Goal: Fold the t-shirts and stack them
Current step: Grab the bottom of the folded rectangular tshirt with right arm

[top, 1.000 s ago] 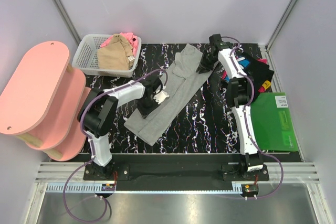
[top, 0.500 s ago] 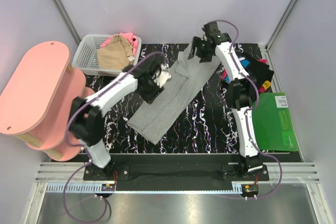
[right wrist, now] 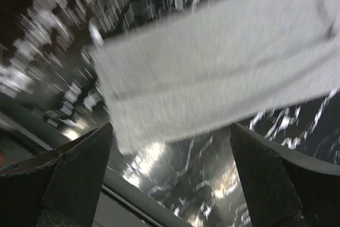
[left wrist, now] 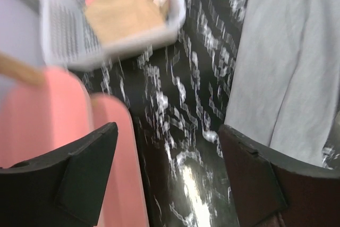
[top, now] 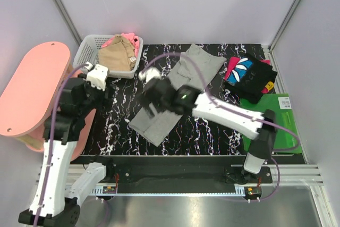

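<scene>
The right gripper stands wide open and holds nothing. Its two dark fingers frame the near end of the large plain light-grey t-shirt, which lies folded into a long strip slanting across the black white-veined counter. The left gripper is spread just as wide and is also empty, poised above bare counter with the grey shirt's edge to its right. To its left is the pink oval-topped shelf unit, and ahead of it the white plastic lattice basket. In that basket lie the tan t-shirt and, behind it, the bright pink t-shirt, both bunched up. At the far right of the counter the black t-shirt with pink, blue and white print lies folded, just beyond the flat green board. From above, the right arm covers the middle of the grey shirt and part of the green board. Both wrist views are smeared by motion, so the cloth's seams and how high each gripper hangs above the counter are hard to judge. The right arm reaches from its base leftward across the counter, elbow bent. The left arm is lifted high toward the camera, its wrist near the basket.
</scene>
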You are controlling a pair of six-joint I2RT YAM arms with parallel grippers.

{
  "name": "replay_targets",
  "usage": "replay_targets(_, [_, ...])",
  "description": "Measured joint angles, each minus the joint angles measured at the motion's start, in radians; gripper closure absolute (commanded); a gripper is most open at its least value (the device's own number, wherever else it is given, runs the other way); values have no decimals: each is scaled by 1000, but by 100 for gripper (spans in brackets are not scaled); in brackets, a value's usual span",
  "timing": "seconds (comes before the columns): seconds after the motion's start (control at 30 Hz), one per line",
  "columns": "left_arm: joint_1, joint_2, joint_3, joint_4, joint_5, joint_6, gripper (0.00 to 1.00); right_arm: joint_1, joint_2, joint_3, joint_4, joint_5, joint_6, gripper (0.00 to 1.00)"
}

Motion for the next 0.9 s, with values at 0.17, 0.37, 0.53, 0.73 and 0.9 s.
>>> replay_targets(0.17, [141,46,-213,-8,14,-12,19,152,203,-131,-58,184,44,0])
replay_targets(0.37, [373,207,-206,17,123,-20,24,288,331,-129,-111,291,54,0])
replay_targets(0.53, [398,356,-156,53,198,-19,25,311,343,-50,-103,304,40,0])
replay_targets(0.73, [399,395,-156,56,225,-11,25,304,413,47,-66,298,10,0])
replay_targets(0.9, [409,429,-148,63,238,-3,25,303,509,100,-46,271,-8,0])
